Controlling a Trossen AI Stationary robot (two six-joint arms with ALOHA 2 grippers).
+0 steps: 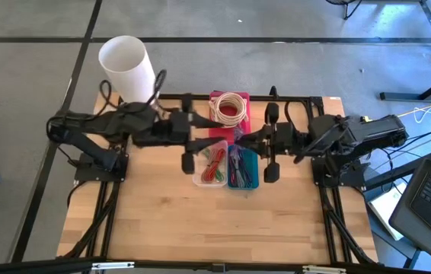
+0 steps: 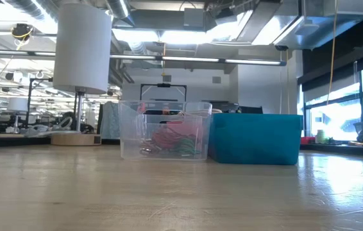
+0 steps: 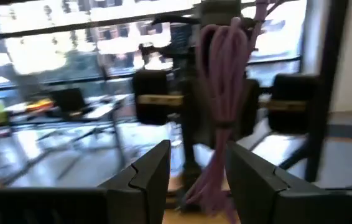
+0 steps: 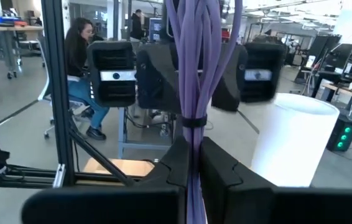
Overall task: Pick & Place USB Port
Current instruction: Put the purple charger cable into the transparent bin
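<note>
Item 1: right gripper, nearest the lens in its wrist view. Its fingers are closed tight on a purple cable bundle, tied at mid-length and hanging upright through them.

Item 2: left gripper, fingers spread moderately and holding nothing. The bundle hangs in line with the gap; you cannot tell whether it is inside it.

Item 3: on the high view the arms reach in from 9 and 3 o'clock and meet above the clear bin and blue bin. A pink tray with a white coil sits at 12 o'clock of them, and a white cylinder at 10 o'clock.

Step, as judged: the bundle is lifted, probably mid-handover or about to be placed.

Next move: line the left fingers up squarely on the bundle. Close them before the right lets go.
</note>
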